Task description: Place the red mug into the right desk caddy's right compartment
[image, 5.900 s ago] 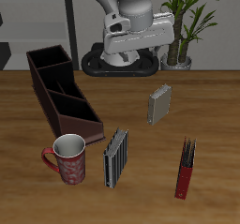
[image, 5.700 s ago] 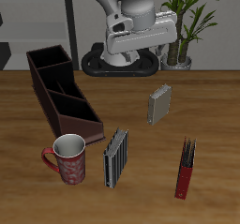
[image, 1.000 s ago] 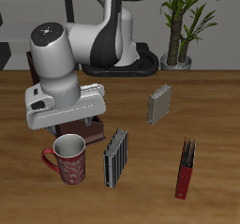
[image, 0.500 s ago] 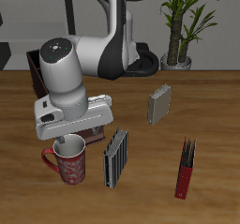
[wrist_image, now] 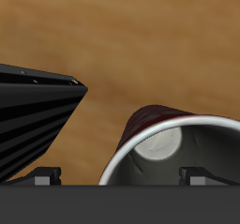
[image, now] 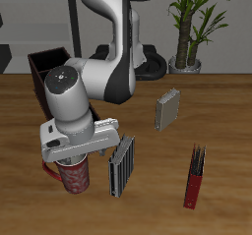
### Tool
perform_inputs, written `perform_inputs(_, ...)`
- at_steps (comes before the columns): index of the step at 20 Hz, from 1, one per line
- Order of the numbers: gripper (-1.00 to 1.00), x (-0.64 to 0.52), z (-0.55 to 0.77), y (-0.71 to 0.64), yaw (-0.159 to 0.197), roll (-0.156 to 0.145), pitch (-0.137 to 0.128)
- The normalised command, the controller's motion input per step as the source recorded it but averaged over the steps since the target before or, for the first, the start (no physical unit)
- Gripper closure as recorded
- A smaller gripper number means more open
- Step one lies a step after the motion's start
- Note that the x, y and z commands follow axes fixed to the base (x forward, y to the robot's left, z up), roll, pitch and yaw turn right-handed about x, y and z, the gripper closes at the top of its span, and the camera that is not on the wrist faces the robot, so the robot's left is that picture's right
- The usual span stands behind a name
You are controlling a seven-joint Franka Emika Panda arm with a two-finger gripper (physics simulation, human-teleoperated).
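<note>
**Gripper low over the red mug near the table's front edge**

Item 1. Red mug [image: 72, 177]: stands upright on the wooden table [image: 221, 111], close to the front edge and towards the corner where the caddy sits. Only the body, the front of the rim and a bit of the handle show from outside; the arm's head covers the back of the rim. In the wrist view the mug [wrist_image: 173, 148] shows its pale rim and grey-white inside, with the speckled red wall behind.

Item 2. Gripper [image: 75, 158]: hangs directly over the mug's mouth, pointing down, fingers at about rim height. In the wrist view two dark finger parts show, one inside the mug's opening, the other outside the mug, to its left. The jaws are apart, not pressed on the rim.

Item 3. Desk caddy [image: 44, 67]: long dark maroon box lying farther back than the mug, running from the back of the table towards the front. The arm hides most of it; only the tall-walled far end is visible. Its compartments cannot be made out.

Item 4. Grey ribbed block [image: 121, 164]: upright, just beside the mug, near the front edge. It is the dark ridged shape [wrist_image: 33, 120] in the wrist view.

Item 5. Second grey block [image: 167, 108]: upright, mid-table, well apart from the mug.

Item 6. Slim red book [image: 196, 177]: upright, near the front edge, towards the opposite corner.

Item 7. Potted plant [image: 192, 28]: behind the table's back edge.
</note>
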Motion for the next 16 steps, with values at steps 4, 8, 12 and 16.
perform_inputs(4, 1.00, 0.07, -0.43, -0.14, -0.022, -0.047, 0.054)
perform_inputs(8, 1.00, 0.04, -0.18, -0.17, -0.001, -0.026, 0.024)
perform_inputs(12, 1.00, -0.03, 0.02, -0.19, -0.003, -0.043, -0.010)
perform_inputs(16, 1.00, 0.01, 0.06, -0.04, -0.002, -0.009, -0.004)
